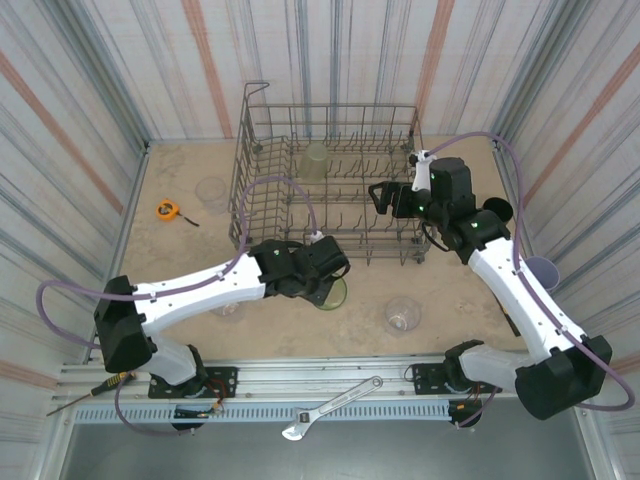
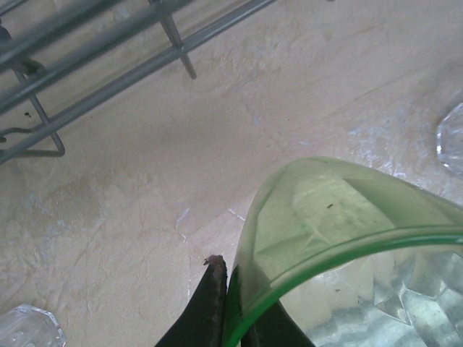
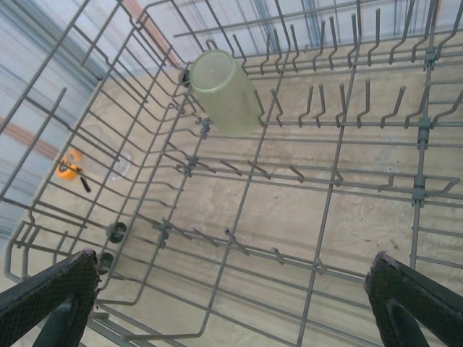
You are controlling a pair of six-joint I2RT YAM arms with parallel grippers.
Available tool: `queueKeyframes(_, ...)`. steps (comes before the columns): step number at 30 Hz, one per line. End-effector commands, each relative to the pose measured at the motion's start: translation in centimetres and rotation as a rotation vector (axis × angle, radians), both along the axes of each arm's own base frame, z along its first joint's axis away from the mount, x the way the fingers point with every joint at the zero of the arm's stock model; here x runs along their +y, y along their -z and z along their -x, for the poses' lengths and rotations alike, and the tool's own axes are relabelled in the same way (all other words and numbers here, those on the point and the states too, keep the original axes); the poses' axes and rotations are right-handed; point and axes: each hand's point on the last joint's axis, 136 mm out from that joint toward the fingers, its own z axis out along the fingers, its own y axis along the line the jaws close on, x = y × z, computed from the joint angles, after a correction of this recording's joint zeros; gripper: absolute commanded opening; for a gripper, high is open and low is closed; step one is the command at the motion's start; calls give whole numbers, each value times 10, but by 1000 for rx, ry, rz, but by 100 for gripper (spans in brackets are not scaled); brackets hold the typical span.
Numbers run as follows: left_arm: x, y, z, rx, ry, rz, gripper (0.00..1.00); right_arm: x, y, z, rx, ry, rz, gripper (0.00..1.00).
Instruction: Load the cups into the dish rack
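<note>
The task is at an early stage. The large grey metal wire dish rack [image 1: 350, 215] stands at the far middle of the table. I see one cup in it: a pale yellow-green plastic tumbler [image 3: 224, 90], resting a little tilted among the tines at the far side.

The left gripper [image 2: 233, 307] is clenched on the rim of a green translucent plastic cup [image 2: 325, 217], with one finger inside and one outside. In the top view this cup sits just near of the rack's near edge. Whether it touches the table I cannot tell. The right gripper [image 3: 231, 289] hangs over the right part of the rack, jaws wide apart and holding nothing.

In my judgement most of the work is left. The held green cup must go in, then the clear plastic cup [image 1: 212, 190] left of the rack, the clear faceted cup [image 1: 402, 315] at near right, and the pale lavender cup [image 1: 541, 270] by the right wall.
</note>
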Motion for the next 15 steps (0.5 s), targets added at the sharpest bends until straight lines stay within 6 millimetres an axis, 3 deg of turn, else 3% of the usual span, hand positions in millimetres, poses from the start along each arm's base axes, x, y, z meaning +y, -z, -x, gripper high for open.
queueKeyframes(1,-1,-13,-3,-20,24,-14,0,5,3,2,15,-31,2,99)
queueKeyframes(15,-49,-58,-29,-61,83,116,0,4,18,4,81,-40,4,99)
